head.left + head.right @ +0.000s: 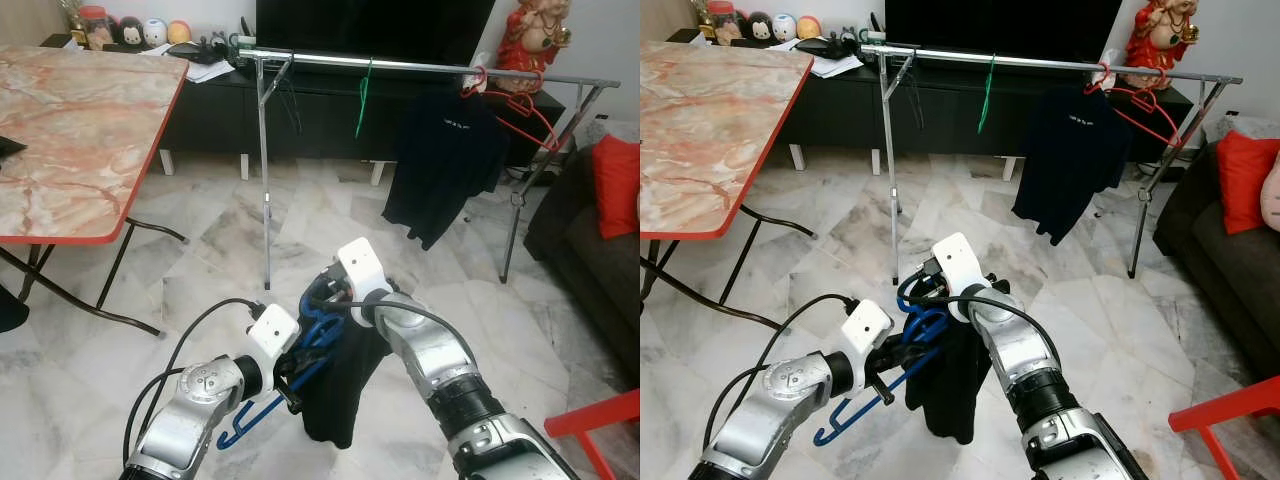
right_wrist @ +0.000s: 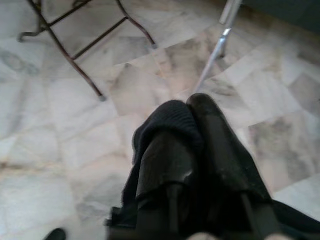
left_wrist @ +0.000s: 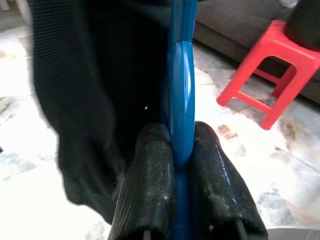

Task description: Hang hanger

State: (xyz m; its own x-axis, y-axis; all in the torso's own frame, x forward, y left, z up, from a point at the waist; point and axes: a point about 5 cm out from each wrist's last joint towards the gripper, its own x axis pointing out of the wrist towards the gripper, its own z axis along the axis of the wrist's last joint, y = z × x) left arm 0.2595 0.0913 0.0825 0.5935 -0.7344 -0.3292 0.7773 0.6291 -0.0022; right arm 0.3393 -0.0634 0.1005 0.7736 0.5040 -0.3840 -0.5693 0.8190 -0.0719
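Note:
A blue hanger (image 1: 300, 362) with a black garment (image 1: 345, 390) draped on it hangs low in front of me, one end (image 1: 235, 435) pointing down to the left. My left gripper (image 1: 290, 380) is shut on the blue hanger (image 3: 179, 125), its fingers (image 3: 150, 180) clamped on either side of the bar. My right gripper (image 1: 335, 300) is shut on the black garment (image 2: 167, 122), cloth pinched between its fingers (image 2: 210, 145). The metal drying rack (image 1: 400, 65) stands further ahead across the floor.
On the rack hang a black shirt (image 1: 445, 160), a green hanger (image 1: 364, 100) and red hangers (image 1: 525, 105). A marble-topped folding table (image 1: 70, 130) stands at the left, a dark sofa with a red cushion (image 1: 615, 185) at the right, a red stool (image 1: 600, 420) near right.

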